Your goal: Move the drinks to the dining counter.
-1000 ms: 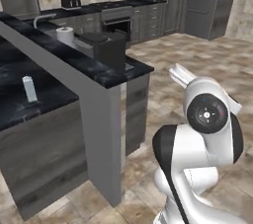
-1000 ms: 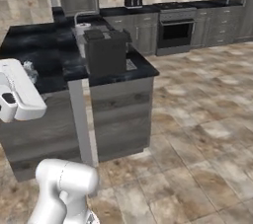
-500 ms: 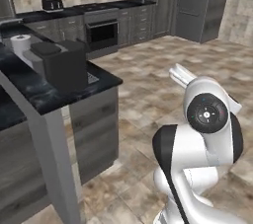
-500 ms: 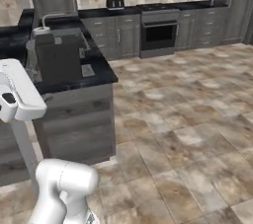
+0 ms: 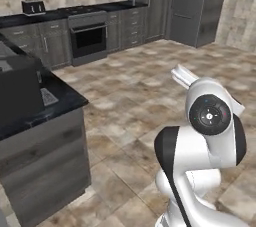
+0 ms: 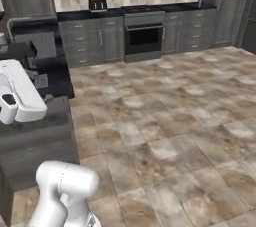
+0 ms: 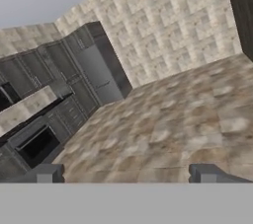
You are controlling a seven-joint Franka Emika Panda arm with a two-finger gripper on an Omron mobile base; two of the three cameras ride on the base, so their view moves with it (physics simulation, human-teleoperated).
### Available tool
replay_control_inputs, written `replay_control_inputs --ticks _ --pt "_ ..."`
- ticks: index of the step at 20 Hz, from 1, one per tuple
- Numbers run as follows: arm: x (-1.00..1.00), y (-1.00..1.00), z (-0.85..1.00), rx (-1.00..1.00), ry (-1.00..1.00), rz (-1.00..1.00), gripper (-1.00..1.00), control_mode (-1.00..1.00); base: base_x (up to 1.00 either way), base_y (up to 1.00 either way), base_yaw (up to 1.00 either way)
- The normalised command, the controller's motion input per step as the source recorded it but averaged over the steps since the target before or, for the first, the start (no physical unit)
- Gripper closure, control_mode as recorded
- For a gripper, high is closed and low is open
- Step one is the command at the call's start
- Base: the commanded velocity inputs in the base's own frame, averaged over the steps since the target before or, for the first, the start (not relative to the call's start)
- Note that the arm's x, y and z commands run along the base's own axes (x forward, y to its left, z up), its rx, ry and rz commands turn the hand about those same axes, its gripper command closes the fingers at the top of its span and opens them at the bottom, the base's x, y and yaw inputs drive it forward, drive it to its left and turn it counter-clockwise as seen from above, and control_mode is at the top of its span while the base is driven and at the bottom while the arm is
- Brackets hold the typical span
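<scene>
The gripper [image 7: 126, 173] stands wide: in the hand view its two dark finger tips [image 7: 44, 173] rise well apart at the lower edge, with bare floor between them and nothing held. The hand is raised and tilted, so the room appears rolled in that view.

Ahead of the hand lies an open stretch of brown stone-tile floor [image 7: 168, 119]. Beyond the floor, up and to the left of the finger tips in the hand view, a tall grey refrigerator [image 7: 101, 70] stands against a beige tiled wall [image 7: 168, 25]. Further left of the finger tips is the built-in oven [image 7: 34, 144], set among dark grey cabinets [image 7: 69, 112].

In the left base view the white arm [image 5: 200, 161] rises at lower right. To its left is the corner of a black-topped counter [image 5: 55, 103] on a grey wood-grain base; a dark box-shaped appliance [image 5: 17, 88] sits on it. The oven [image 5: 89, 41] and a toaster [image 5: 33, 6] are against the far wall, well apart from the hand.

In the right base view the hand's white body [image 6: 17, 96] is at the left edge, in front of the same black counter [image 6: 57, 78].

The drinks and the dining counter cannot be located in these views.
</scene>
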Motion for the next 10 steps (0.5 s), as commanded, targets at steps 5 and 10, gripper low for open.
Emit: replay_control_inputs --ticks 5,10 --pt "0.00 0.00 0.00 0.00 0.00 0.00 -1.00 1.00 1.00 -1.00 0.00" --pt "0.00 0.00 0.00 0.00 0.00 0.00 -1.00 1.00 1.00 -1.00 0.00"
